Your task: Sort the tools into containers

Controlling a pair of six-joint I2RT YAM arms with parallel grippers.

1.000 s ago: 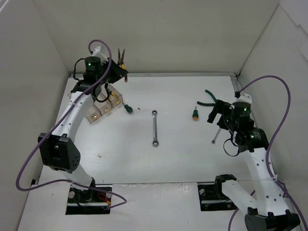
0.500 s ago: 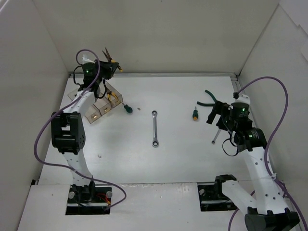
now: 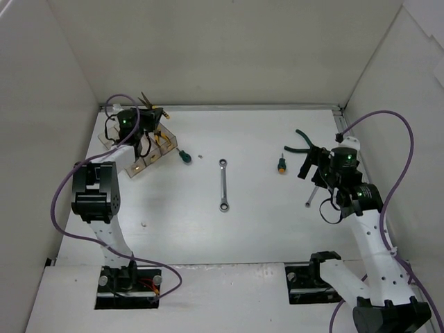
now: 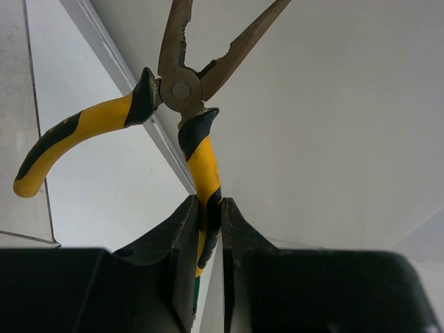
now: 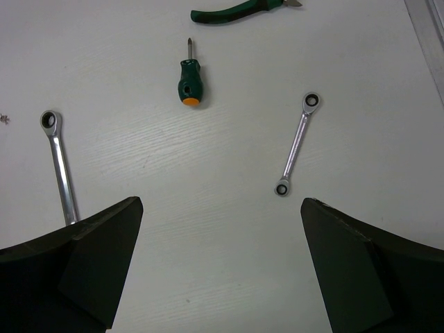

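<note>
My left gripper (image 3: 152, 115) is shut on one handle of the yellow-handled pliers (image 4: 205, 157). It holds them in the air by the back wall, above the far end of the three clear bins (image 3: 144, 158); their nose (image 3: 145, 99) is spread open. In the left wrist view the left gripper (image 4: 208, 208) pinches the handle. My right gripper (image 5: 218, 205) is open and empty above the table, also seen in the top view (image 3: 310, 168). Below it lie an orange-green screwdriver (image 5: 190, 82), dark green pliers (image 5: 239, 10), a small wrench (image 5: 297, 144) and a longer wrench (image 5: 59, 163).
A green-handled screwdriver (image 3: 184, 156) lies just right of the bins. The longer wrench (image 3: 223, 184) lies mid-table. Something yellow (image 3: 164, 141) shows in the rightmost bin. White walls close in the back and both sides.
My left gripper has swung left and down along the back wall with the yellow pliers, still behind the bins. The right arm has barely moved.
</note>
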